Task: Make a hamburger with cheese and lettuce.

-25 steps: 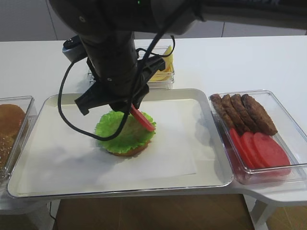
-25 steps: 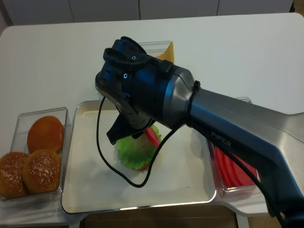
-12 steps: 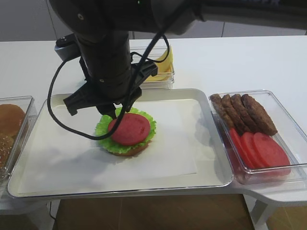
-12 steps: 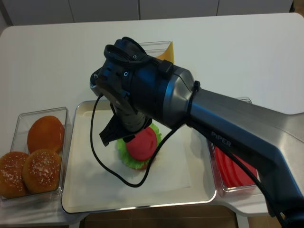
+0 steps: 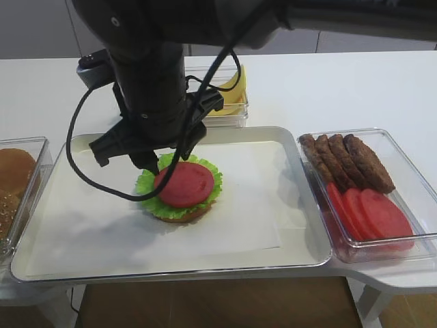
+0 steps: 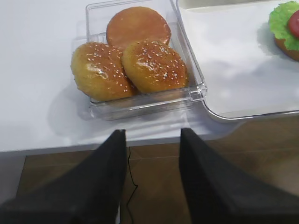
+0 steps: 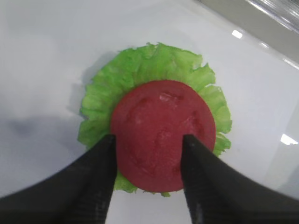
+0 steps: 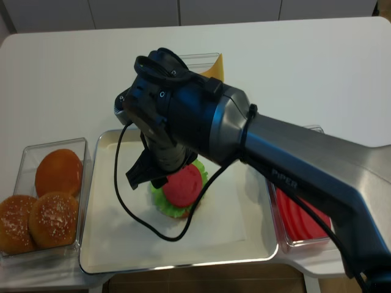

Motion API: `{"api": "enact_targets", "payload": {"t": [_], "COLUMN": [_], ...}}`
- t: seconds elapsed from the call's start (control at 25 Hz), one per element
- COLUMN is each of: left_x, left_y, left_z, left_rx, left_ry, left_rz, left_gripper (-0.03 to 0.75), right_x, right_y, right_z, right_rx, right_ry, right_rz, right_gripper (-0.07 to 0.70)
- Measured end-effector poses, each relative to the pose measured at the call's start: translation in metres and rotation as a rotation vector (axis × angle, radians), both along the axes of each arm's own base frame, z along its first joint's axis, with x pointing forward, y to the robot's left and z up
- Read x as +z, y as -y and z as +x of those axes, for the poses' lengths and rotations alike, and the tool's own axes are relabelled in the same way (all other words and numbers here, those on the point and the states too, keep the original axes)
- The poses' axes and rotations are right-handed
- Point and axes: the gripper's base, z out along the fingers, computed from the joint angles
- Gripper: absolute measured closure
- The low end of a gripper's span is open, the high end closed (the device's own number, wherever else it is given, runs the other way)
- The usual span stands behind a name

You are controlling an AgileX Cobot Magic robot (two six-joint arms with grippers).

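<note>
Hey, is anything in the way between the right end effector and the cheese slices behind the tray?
Nothing visible blocks it. The right end effector hangs open over the hamburger on the tray, and the cheese sits in its box just beyond the tray's far rim.

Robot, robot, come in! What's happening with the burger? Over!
Right gripper open, just above the burger. Left gripper open, idle near the buns. Tomato slice flat on lettuce; cheese not on yet. Nothing in the way.
</note>
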Motion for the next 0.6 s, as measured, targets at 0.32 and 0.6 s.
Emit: {"api": "enact_targets", "payload": {"t": [0.32,0.6], "left_x": [0.000,0.000], "left_y": [0.000,0.000], "left_z": [0.000,0.000], "left_rx": [0.000,0.000], "left_ry": [0.000,0.000], "left_rz": [0.000,0.000], "left_gripper": [0.427,0.427], "right_x": [0.006,0.044], "right_y": [0.043,0.124], "right_z": [0.037,0.082], "right_rx": [-0.038,-0.215], "right_ry": [-0.130,-0.057], "right_rz": [0.035,0.098], "right_gripper": [0.288,0.256]}}
